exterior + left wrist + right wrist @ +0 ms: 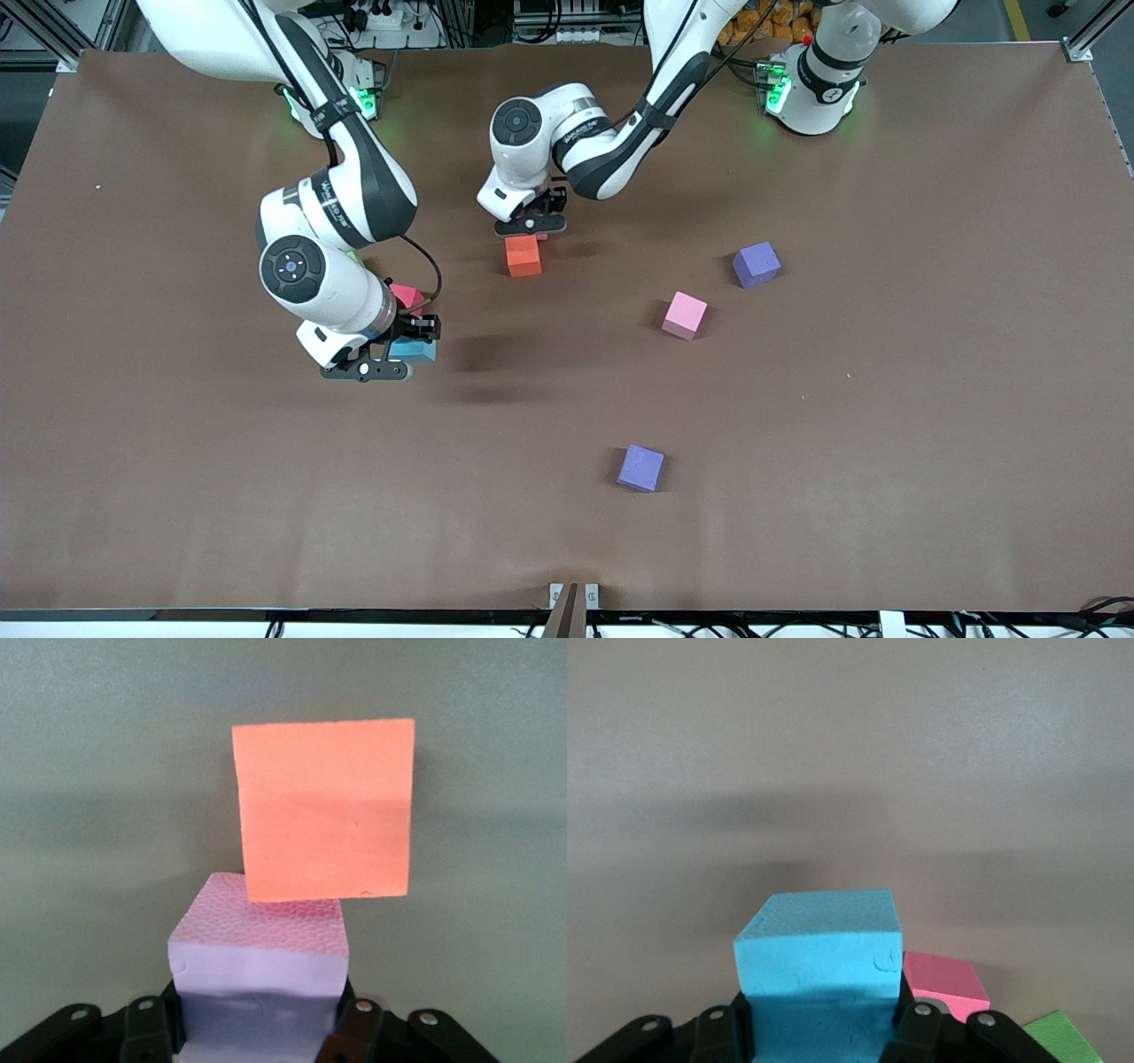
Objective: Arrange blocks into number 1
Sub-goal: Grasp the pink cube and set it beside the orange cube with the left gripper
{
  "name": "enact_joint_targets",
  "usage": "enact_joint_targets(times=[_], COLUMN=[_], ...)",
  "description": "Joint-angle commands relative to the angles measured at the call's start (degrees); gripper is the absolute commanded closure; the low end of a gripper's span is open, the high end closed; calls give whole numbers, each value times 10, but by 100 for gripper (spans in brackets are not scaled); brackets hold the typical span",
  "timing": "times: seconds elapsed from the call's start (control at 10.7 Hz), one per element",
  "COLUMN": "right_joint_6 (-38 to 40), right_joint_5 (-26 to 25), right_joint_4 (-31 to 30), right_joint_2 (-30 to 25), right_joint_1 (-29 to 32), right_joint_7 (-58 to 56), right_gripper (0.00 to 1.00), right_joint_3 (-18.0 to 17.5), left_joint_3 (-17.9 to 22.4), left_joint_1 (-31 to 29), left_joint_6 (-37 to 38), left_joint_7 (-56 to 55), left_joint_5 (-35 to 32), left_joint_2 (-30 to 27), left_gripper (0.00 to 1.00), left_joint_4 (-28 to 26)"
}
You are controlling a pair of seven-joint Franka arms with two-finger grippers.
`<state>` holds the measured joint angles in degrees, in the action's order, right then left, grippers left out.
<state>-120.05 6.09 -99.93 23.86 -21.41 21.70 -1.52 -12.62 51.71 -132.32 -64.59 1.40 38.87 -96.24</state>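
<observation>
My left gripper (534, 227) (257, 1020) is shut on a pink block (257, 943), held low right beside the orange block (523, 255) (326, 811) near the table's middle; whether the two touch I cannot tell. My right gripper (400, 353) (819, 1023) is shut on the light blue block (416, 350) (819, 961), close to the red block (405, 294) (943, 985) toward the right arm's end. A second pink block (685, 315) lies loose on the table toward the left arm's end, nearer the camera than the orange one.
Two purple cubes lie on the brown table (886, 399): one (756, 264) beside the loose pink block, one (640, 467) nearer the camera. A green cube (1059, 1038) sits next to the red block, mostly hidden under the right arm in the front view.
</observation>
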Motion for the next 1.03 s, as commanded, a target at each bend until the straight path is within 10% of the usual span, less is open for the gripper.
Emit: enact_joint_targets(times=[0.0, 0.93], right_joint_6=[4, 4], right_joint_5=[-6, -5], right_joint_4=[-3, -3], right_joint_2=[-9, -9], right_joint_1=[6, 6], right_joint_7=[-1, -1], right_gripper=[100, 100], right_joint_3=[-4, -4], left_joint_3=[-1, -1], left_joint_1=[-1, 1], left_joint_6=[15, 46], left_joint_7=[18, 15], left_joint_5=[-12, -17], left_joint_2=[9, 59], left_gripper=[100, 100], left_joint_4=[24, 90])
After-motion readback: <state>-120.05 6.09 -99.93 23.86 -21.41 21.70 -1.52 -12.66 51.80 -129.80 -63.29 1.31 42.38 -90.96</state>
